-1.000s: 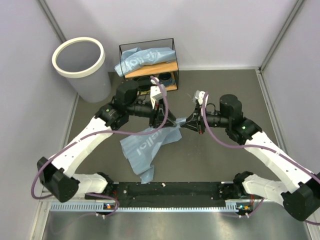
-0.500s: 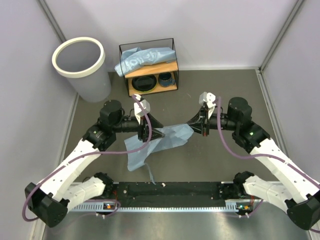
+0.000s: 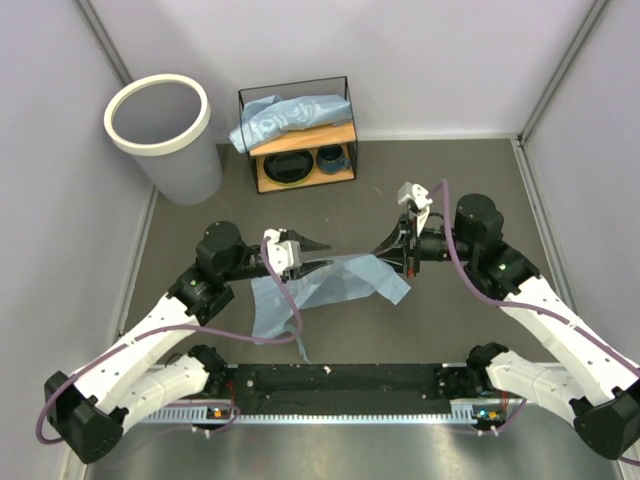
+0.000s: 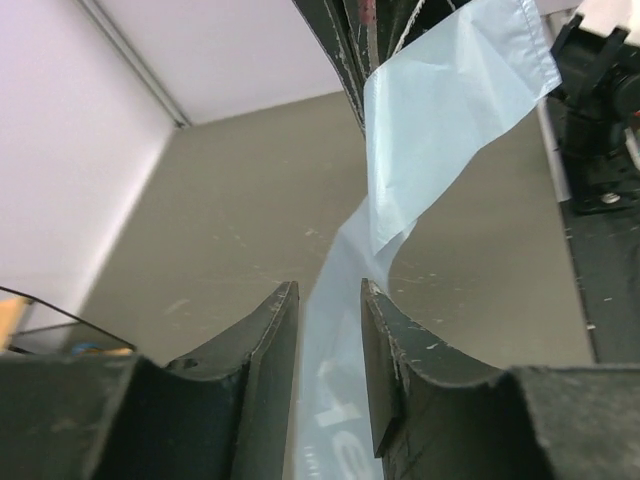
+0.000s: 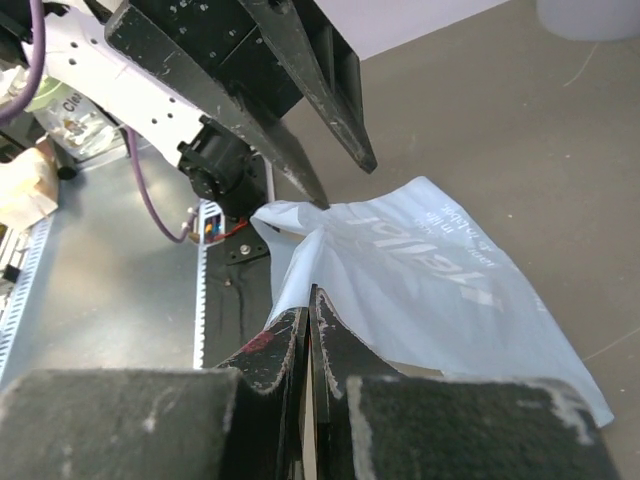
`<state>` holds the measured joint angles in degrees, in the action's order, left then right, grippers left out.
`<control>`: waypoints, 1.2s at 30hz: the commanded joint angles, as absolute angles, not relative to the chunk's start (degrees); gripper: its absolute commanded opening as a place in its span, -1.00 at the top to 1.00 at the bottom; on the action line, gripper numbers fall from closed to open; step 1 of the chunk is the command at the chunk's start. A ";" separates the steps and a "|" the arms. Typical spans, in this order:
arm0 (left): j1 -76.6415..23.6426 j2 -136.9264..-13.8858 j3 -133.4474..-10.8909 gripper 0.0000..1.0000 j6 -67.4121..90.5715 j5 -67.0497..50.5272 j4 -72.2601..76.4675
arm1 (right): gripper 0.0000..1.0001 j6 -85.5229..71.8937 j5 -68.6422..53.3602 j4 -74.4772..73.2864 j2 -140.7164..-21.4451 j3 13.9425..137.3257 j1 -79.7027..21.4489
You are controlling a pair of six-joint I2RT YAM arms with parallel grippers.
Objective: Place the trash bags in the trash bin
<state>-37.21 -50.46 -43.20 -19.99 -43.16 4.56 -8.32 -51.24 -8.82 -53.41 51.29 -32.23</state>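
A light-blue trash bag [image 3: 320, 285] with white lettering lies partly on the floor, its top edge held up by the right gripper. My right gripper [image 3: 383, 250] [image 5: 311, 290] is shut on the bag's [image 5: 420, 270] edge. My left gripper [image 3: 322, 248] [image 4: 328, 288] is open, and the gap between its jaws is empty, with the bag below them. A second trash bag [image 3: 285, 115] is draped over the top of the shelf. The trash bin [image 3: 157, 115], whitish with a thick white ring rim, stands at the back left, apart from both arms.
The black-wire-framed wooden shelf [image 3: 345, 125] stands against the back wall and holds a dark bowl [image 3: 288, 168] and a cup [image 3: 330, 157]. Grey walls close in both sides. The arms' black base rail [image 3: 340, 380] runs along the near edge.
The left arm has drawn back to the left, away from the shelf, and its jaws widened and then narrowed. The right gripper rose a little with the bag, which now hangs from it.
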 commanded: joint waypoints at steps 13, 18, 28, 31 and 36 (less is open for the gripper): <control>-42.36 -49.66 -42.45 0.33 -33.66 -40.25 8.44 | 1.00 -12.74 -53.88 -5.18 -53.35 50.98 -32.96; -43.42 -50.18 -42.01 0.33 -33.57 -39.99 7.91 | 1.00 -12.39 -53.79 -5.19 -53.53 51.06 -32.87; -43.95 -51.15 -42.18 0.35 -33.40 -37.97 7.82 | 1.00 -12.22 -54.23 -5.36 -53.61 51.07 -32.96; -44.03 -51.33 -42.19 0.37 -33.22 -37.44 8.70 | 1.00 -12.04 -54.49 -5.54 -53.61 51.15 -32.87; -44.12 -52.03 -42.63 0.42 -32.26 -37.35 9.58 | 1.00 -11.95 -55.11 -5.71 -53.79 50.98 -32.87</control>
<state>-43.83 -51.31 -41.95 -33.01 -37.56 6.28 -12.21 -53.63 -8.12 -53.49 51.03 -32.23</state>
